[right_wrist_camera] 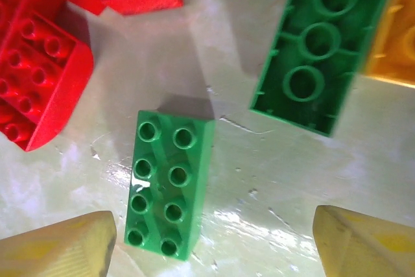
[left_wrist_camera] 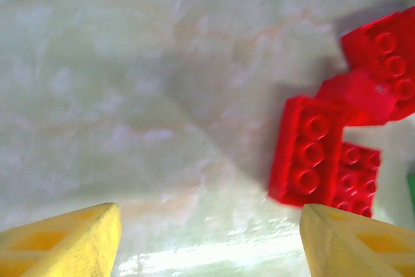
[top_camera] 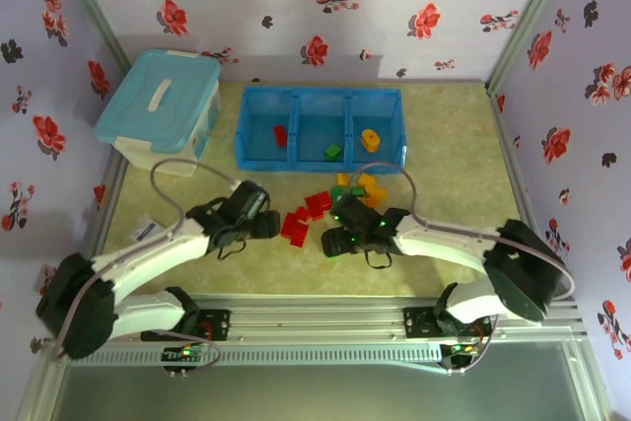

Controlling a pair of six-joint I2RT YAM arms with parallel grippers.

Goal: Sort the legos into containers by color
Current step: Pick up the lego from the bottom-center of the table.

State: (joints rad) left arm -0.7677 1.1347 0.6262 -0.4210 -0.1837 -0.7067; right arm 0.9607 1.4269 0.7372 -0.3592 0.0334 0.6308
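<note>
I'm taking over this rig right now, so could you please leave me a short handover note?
Left gripper: open, empty, over bare table beside the red bricks.
Right gripper: open, empty, fingers either side of a green brick lying studs-up.
Done: tray holds a red lego left, a green lego middle, an orange lego right.
Left to do: the pile of red, green and yellow bricks in front of the tray.

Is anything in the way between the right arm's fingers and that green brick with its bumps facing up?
Nothing visible. The green brick lies on bare table between the open fingers; the red brick sits apart.
</note>
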